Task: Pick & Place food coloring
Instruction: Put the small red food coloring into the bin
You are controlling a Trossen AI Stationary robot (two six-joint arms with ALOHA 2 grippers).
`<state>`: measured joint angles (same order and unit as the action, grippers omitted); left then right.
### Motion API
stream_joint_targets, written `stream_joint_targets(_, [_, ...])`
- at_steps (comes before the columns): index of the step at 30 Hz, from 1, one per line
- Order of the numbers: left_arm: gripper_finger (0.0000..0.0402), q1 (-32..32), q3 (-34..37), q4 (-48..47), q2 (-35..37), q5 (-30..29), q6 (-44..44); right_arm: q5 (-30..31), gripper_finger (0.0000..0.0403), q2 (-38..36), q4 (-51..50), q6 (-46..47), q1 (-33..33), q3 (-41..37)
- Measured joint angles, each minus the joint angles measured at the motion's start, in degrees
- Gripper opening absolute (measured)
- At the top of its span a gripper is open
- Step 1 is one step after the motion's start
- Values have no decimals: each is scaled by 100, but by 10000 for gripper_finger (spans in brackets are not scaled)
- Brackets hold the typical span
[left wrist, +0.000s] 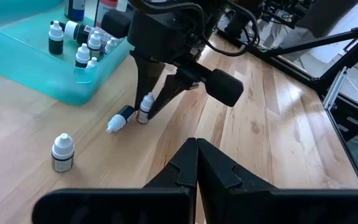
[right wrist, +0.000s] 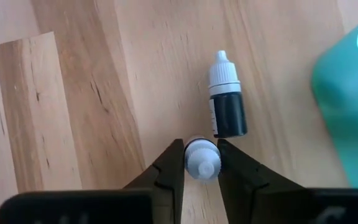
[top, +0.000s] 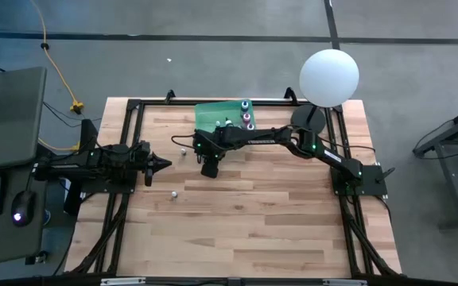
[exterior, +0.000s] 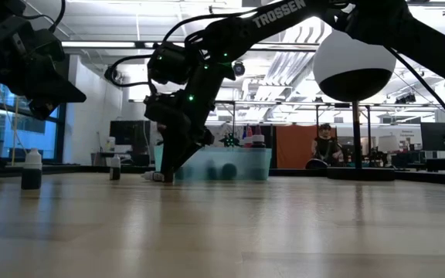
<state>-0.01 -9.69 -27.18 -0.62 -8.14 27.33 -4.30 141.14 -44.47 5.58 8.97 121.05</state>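
Several tiny food coloring bottles stand in the green tray (top: pixel 213 117) at the table's far side. Outside it, one white-capped bottle (right wrist: pixel 202 160) stands upright on the wood with a dark bottle (right wrist: pixel 228 106) lying on its side just beyond it. My right gripper (right wrist: pixel 202 152) reaches down over the upright bottle and is shut on it. Two more bottles stand loose on the table (left wrist: pixel 62 153) (top: pixel 173 193). My left gripper (left wrist: pixel 196 147) is shut, empty, and hovers left of centre (top: pixel 162 164). My right gripper pinches the upright bottle by its white cap (right wrist: pixel 194 155), one finger on each side. The fingers (left wrist: pixel 160 102) come from above, pointing down. The bottle (left wrist: pixel 145 109) stays upright, its base on or just above the wood; I cannot tell which.
A big white globe lamp (top: pixel 330 76) stands on its dark base at the far right corner. The tray's near wall (left wrist: pixel 82 87) is close behind the right gripper. A black frame (top: pixel 133 107) rims the table. Bare wood (top: pixel 253 214) stretches toward the near edge.
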Motion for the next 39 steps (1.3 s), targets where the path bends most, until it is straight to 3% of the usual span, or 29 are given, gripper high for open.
stream_joint_targets(9, [0, -2, -1, 1, 2, -1, 0, -118, 72, -46, -213, 245, 0, 2])
stream_joint_targets(17, [0, 0, 0, 3, 2, -4, 0, -218, 70, -596, -328, 341, -13, 0])
stream_joint_targets(29, [0, -2, 0, 3, 1, -4, 0, 480, 69, -1718, 263, 453, 294, 0])
stream_joint_targets(39, [0, 0, 0, 0, 2, 0, 0, 1043, 68, -1836, 1041, 1239, 1038, 0])
